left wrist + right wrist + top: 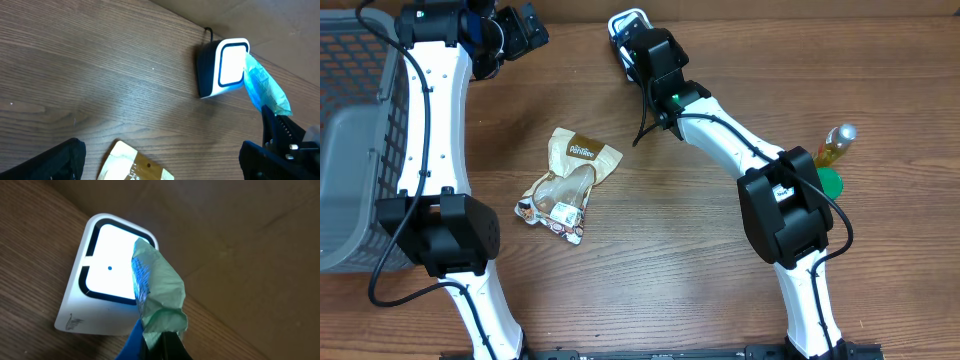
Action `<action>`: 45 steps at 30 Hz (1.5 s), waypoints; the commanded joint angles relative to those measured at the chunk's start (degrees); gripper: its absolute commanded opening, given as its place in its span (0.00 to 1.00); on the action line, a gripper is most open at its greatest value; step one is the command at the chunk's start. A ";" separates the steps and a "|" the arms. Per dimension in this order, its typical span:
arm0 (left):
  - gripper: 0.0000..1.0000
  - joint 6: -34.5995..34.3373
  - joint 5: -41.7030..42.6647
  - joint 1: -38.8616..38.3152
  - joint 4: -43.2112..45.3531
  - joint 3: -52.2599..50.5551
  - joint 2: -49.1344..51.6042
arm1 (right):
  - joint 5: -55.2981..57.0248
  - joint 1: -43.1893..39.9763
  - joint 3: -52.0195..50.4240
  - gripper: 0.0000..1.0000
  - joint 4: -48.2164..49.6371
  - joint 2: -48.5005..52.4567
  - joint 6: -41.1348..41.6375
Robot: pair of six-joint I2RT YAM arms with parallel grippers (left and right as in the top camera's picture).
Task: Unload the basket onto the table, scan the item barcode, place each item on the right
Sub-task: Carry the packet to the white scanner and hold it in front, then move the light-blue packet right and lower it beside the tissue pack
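My right gripper (pixel 169 347) is shut on the item, a pale green and blue foil packet (pixel 159 292). The packet stands upright just in front of the lit window of the white barcode scanner (pixel 102 287) and covers its right side. In the left wrist view the same packet (pixel 264 86) rises from the right gripper (pixel 278 124) beside the scanner (pixel 225 67). Overhead, the right gripper (pixel 642 52) sits at the scanner (pixel 624 22) at the table's far edge, hiding the packet. My left gripper (pixel 162 170) is open above the table, nothing between its fingers (pixel 57 161).
A tan snack bag (pixel 570 180) lies flat mid-table, its top edge (pixel 134 164) below my left gripper (pixel 520 27). A grey basket (pixel 360 130) fills the left side. A yellow bottle (pixel 835 145) and a green lid (pixel 830 182) stand at the right. Cardboard wall behind the scanner.
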 commanded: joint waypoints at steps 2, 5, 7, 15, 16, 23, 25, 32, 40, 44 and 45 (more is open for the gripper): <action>1.00 0.26 0.20 0.00 0.04 0.70 -0.76 | -3.58 1.03 1.14 0.04 0.09 -0.02 0.59; 1.00 0.26 0.20 -0.07 0.04 0.70 -0.79 | -5.46 1.11 1.14 0.04 0.11 -0.02 0.59; 1.00 0.26 0.22 -0.04 0.04 0.70 -0.79 | -6.23 1.11 1.14 0.04 0.11 -0.02 0.59; 1.00 0.26 0.20 -0.04 0.04 0.70 -0.76 | -6.14 1.16 1.16 0.04 0.70 -1.09 0.59; 1.00 0.26 0.20 -0.04 0.04 0.70 -0.79 | -5.75 1.05 1.16 0.05 0.85 -1.57 0.59; 1.00 0.26 0.20 -0.07 0.04 0.70 -0.79 | -2.71 -0.35 1.18 0.04 2.60 -9.07 1.05; 0.99 0.26 0.20 -0.04 0.04 0.70 -0.79 | -2.75 -0.94 1.18 0.04 1.14 -12.17 4.68; 1.00 0.26 0.20 -0.04 0.04 0.70 -0.79 | -10.38 -4.44 1.18 0.04 -15.37 -20.68 15.10; 1.00 0.28 0.20 -0.04 0.04 0.70 -0.79 | -28.92 -11.39 0.26 0.05 -48.35 -21.05 17.44; 1.00 0.26 0.20 -0.07 0.04 0.70 -0.76 | -28.94 -14.53 -1.46 0.08 -58.66 -21.05 17.44; 1.00 0.26 0.20 -0.07 0.04 0.70 -0.79 | -28.94 -15.43 -1.90 0.08 -60.52 -21.03 17.42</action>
